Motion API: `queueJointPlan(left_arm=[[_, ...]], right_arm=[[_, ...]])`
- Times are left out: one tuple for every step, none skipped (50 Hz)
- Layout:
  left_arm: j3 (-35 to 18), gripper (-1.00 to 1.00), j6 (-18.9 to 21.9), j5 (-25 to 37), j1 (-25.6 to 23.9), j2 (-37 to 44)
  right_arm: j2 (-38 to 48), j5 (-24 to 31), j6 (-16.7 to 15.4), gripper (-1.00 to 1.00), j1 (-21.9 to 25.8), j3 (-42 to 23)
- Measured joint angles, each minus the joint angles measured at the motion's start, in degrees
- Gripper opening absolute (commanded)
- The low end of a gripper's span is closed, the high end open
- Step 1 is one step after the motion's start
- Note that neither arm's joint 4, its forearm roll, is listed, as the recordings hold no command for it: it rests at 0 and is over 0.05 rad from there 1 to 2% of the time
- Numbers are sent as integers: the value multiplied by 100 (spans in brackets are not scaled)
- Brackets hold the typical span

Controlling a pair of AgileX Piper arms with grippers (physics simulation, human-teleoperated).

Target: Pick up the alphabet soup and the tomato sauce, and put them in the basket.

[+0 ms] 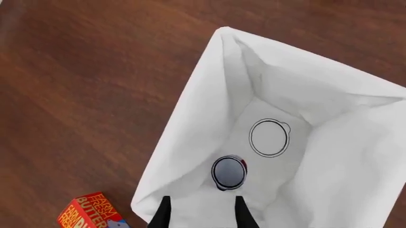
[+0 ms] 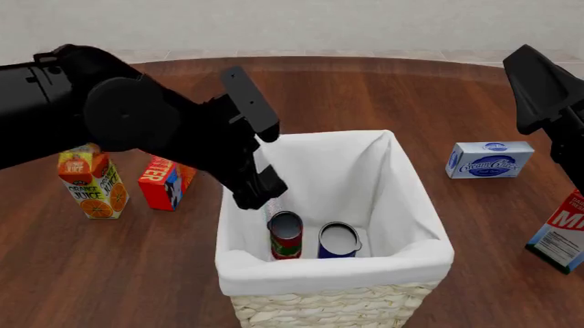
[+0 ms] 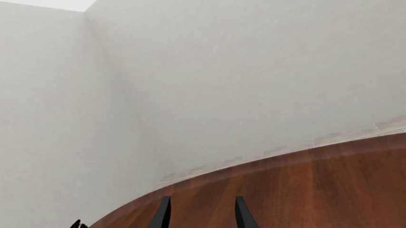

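The basket (image 2: 273,266) stands at the near middle of the table, its white lining (image 1: 190,118) folded over the rim. Two cans stand upright inside it, side by side. The tomato sauce (image 2: 284,236) is the red and green one with the grey top (image 1: 227,172). To its right is the alphabet soup (image 2: 338,240), dark blue with a pale top (image 1: 269,137). My left gripper (image 1: 201,213) hangs open just above the tomato sauce, over the basket's left side (image 2: 264,195), holding nothing. My right gripper (image 3: 201,213) is open and empty, raised at the far right and pointing toward the wall.
An orange juice carton (image 2: 91,184) and a red butter box (image 2: 164,181) stand left of the basket. A cream cheese box (image 2: 491,159) lies at the right, and a milk carton (image 2: 561,232) stands at the right edge. The right arm (image 2: 548,89) hovers above them.
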Motion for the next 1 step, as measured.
queueJointPlan(left_arm=[[-21, 100, 7, 14, 4, -8]], right_arm=[[0, 0, 0, 100, 0, 0]])
